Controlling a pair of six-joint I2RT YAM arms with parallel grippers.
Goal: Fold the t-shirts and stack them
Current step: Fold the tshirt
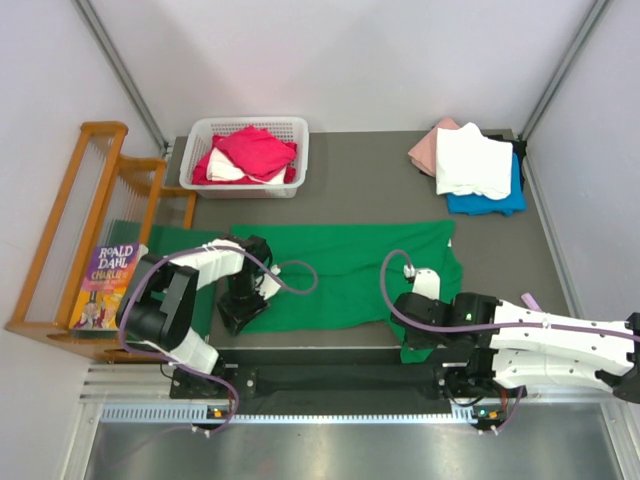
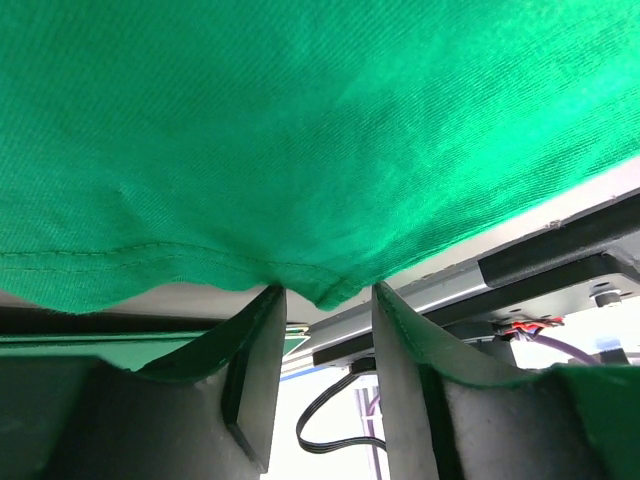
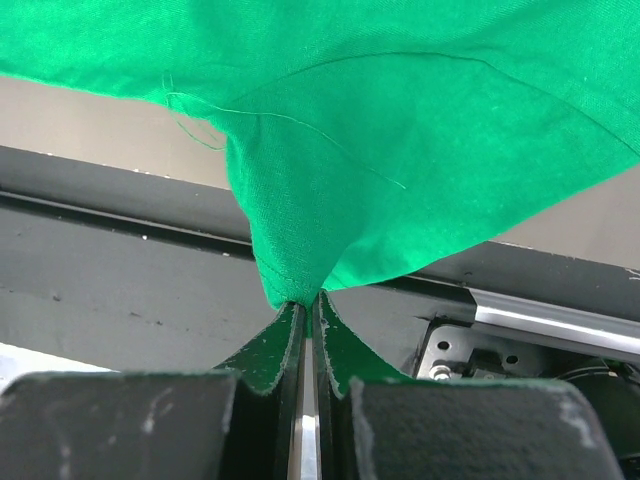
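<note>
— What sort of place is this?
— Most likely a robotics lab cell rather than a home. The grey table (image 1: pixel 360 170) is boxed in by plain white panels (image 1: pixel 350 55), with metal struts (image 1: pixel 125 78) rising behind it.
— What else?
— A left arm (image 1: pixel 165 300) and a right arm (image 1: pixel 540 335) are bolted to a metal rail (image 1: pixel 340 412) at the table's near edge, cables (image 1: pixel 386 290) exposed.
— And the laundry?
— It looks staged: a white plastic basket (image 1: pixel 197 155) far left on the table, folded tees (image 1: pixel 470 160) far right, a green t-shirt (image 1: pixel 340 270) mid-table. A wooden rack (image 1: pixel 60 225) left of the table holds a Roald Dahl book (image 1: pixel 105 285).
</note>
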